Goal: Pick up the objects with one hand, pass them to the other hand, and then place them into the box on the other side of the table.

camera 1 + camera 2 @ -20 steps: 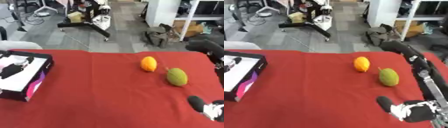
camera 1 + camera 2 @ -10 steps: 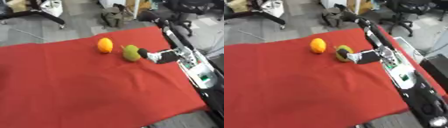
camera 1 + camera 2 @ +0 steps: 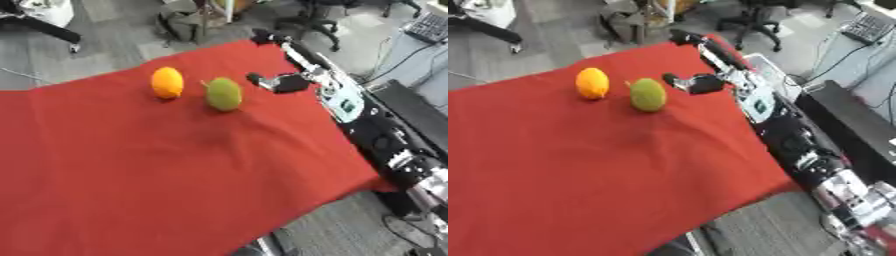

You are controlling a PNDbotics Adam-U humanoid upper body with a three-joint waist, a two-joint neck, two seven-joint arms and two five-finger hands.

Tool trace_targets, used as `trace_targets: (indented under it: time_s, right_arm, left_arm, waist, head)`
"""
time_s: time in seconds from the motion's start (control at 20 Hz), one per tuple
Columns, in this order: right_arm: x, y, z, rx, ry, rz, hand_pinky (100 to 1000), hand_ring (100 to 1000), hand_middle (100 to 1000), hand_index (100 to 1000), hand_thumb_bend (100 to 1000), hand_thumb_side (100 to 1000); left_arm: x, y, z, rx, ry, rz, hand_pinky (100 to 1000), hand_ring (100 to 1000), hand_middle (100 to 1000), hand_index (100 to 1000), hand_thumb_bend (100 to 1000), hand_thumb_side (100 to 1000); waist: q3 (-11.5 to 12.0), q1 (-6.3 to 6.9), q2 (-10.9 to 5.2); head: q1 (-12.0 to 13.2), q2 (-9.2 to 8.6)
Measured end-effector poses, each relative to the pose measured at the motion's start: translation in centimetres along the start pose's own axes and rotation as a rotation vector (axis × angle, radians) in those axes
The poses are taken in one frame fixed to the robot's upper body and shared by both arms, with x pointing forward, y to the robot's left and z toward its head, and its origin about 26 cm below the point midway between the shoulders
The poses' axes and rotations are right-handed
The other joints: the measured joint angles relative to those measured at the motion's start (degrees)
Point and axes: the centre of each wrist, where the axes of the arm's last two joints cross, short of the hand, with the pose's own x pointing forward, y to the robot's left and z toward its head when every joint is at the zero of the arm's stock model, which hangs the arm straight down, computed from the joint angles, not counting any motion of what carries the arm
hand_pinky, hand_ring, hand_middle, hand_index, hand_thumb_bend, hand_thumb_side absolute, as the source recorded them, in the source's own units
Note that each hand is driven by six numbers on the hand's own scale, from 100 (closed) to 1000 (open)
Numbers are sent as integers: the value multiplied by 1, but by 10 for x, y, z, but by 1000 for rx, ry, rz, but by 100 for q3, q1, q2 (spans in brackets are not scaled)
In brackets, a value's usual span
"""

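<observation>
Red cloth-covered table (image 3: 157, 170) lies askew over grey carpeted floor (image 3: 105, 35), with a black wheeled office chair (image 3: 319, 22) and a dark bag (image 3: 179, 25) beyond its far edge.

Your right arm (image 3: 367, 120): black segmented links, silver joint rings nearest the camera, a pale grey-white forearm housing with a small green marking. Right hand (image 3: 282, 82): black.
</observation>
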Motion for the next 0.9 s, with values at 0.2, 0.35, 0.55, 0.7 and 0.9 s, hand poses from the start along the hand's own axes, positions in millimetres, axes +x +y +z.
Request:
trace_targets:
  time_s: [0.2,0.35,0.55,0.7,0.9]
  right_arm:
    - [-10,1,2,18,48,27,1000,871,839,985,352,526]
    - [-13,2,2,22,64,35,1000,872,840,985,343,517]
    - [-14,2,1,30,80,57,1000,868,822,980,323,496]
    - [-16,6,2,49,100,77,1000,850,754,932,294,443]
    - [-16,15,3,85,116,106,960,762,526,729,238,266]
  left_arm:
    - [3,-22,-4,-97,-43,83,932,754,718,613,444,608]
    - [3,-35,-3,-165,-53,112,933,755,720,610,437,615]
    - [5,-42,-3,-209,-65,112,932,755,721,611,431,622]
    - [5,-44,-3,-218,-67,102,934,755,721,611,430,623]
    - [4,-45,-2,-218,-62,99,936,756,723,610,425,633]
  waist:
    - [226,11,73]
    - [401,10,121]
    - [569,4,187]
    - [622,-23,204]
    - [639,-49,207]
  head:
    - [-255,-90]
    - [-409,-144]
    - [-570,-227]
    - [-643,-243]
    - [-646,-245]
